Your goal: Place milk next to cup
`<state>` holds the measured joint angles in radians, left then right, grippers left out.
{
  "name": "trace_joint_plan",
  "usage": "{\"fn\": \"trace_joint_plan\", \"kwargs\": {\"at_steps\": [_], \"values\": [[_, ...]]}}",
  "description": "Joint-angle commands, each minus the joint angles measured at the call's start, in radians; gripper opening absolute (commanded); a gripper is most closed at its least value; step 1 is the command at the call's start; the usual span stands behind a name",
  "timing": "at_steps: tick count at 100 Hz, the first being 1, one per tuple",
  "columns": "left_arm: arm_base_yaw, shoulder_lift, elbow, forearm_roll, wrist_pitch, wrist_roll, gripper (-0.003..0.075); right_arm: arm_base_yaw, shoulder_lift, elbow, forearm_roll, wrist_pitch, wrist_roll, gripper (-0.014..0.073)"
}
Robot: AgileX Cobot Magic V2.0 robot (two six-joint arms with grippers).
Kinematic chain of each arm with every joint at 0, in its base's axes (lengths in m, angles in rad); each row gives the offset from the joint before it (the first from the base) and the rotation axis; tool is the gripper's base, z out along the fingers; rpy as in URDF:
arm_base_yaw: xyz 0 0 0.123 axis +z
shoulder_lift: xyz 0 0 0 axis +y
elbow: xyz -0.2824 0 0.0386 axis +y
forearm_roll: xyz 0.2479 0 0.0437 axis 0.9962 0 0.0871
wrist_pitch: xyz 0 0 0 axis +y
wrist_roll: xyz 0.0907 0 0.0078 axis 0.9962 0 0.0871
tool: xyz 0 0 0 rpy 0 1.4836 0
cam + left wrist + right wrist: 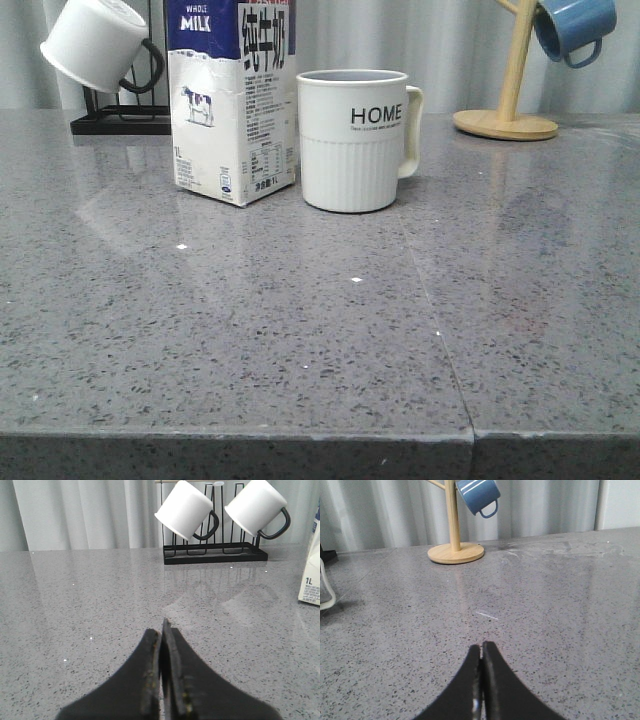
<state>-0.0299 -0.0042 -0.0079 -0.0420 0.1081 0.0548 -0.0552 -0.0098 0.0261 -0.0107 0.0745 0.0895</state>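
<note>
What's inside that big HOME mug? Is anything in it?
From the front view, only the cup's rim and a sliver of greyish inner wall show. Its own side hides the bottom, so any contents cannot be seen.

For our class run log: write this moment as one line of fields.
milk: white, blue-topped carton upright beside ribbed off-white HOME mug | left gripper: shut, empty | right gripper: shut, empty | placement: looks done

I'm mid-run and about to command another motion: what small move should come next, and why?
Probably none beyond holding both arms back. The tall white, blue-topped milk carton already stands upright on the grey speckled table, right beside the ribbed off-white HOME mug. The left end effector and right end effector are shut, holding nothing, away from both.
</note>
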Motion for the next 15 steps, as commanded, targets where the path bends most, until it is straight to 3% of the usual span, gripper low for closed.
{"fn": "trace_joint_plan", "kwargs": {"at_steps": [1,15], "values": [[0.0,-0.03,0.061,-0.004,-0.083,-0.004,-0.002,-0.006,-0.022,-0.017,-0.001,-0.074,-0.013,-0.0066],[0.0,-0.03,0.061,-0.004,-0.083,-0.004,-0.002,-0.006,-0.022,-0.017,-0.001,-0.074,-0.013,-0.0066]]}}
